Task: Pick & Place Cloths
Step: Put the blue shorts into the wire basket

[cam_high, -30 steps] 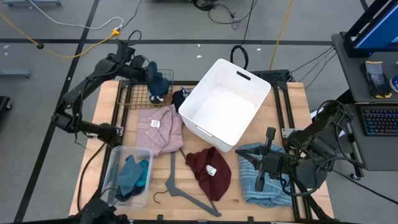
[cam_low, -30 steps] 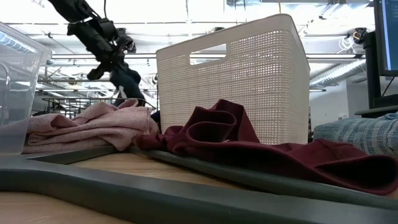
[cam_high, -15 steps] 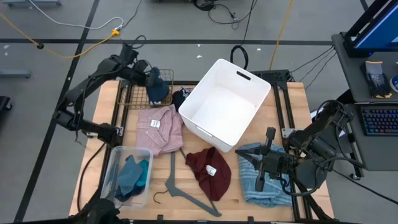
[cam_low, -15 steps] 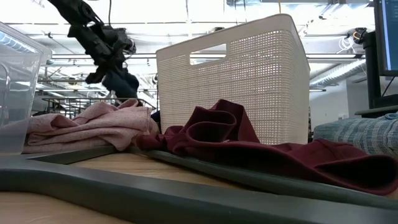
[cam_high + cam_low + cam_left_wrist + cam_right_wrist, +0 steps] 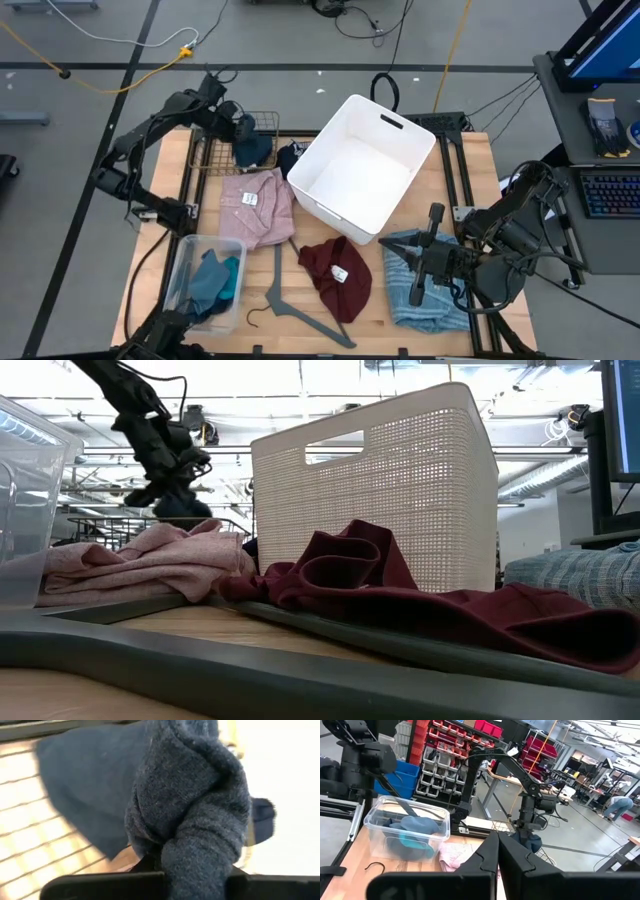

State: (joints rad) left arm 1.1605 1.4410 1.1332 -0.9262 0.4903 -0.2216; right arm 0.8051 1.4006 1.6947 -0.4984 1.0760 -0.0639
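My left gripper is at the table's far left, over a wire basket, shut on a dark navy cloth that also shows in the low view and fills the left wrist view. A pink cloth and a maroon cloth lie flat on the table. A second navy piece lies beside the white bin. Teal pieces sit in a clear box. My right gripper is shut and waits above the light-blue cloth at the near right. My left gripper pinches a bunched fold of the navy cloth between its two fingers, coming from above. Several layers are gathered in the hold. The cloth hangs below the fingers, its lower end down at the wire basket; whether it rests there I cannot tell.
The white bin stands in the middle of the table's far half. A grey hanger lies at the near edge between the clear box and the maroon cloth. A keyboard and a screen stand beyond the table's right edge.
My left gripper has come down toward the wire basket with the navy cloth, staying shut. The cloth hung clear above the basket and has sunk with the gripper, so its lower end is now down at the basket.
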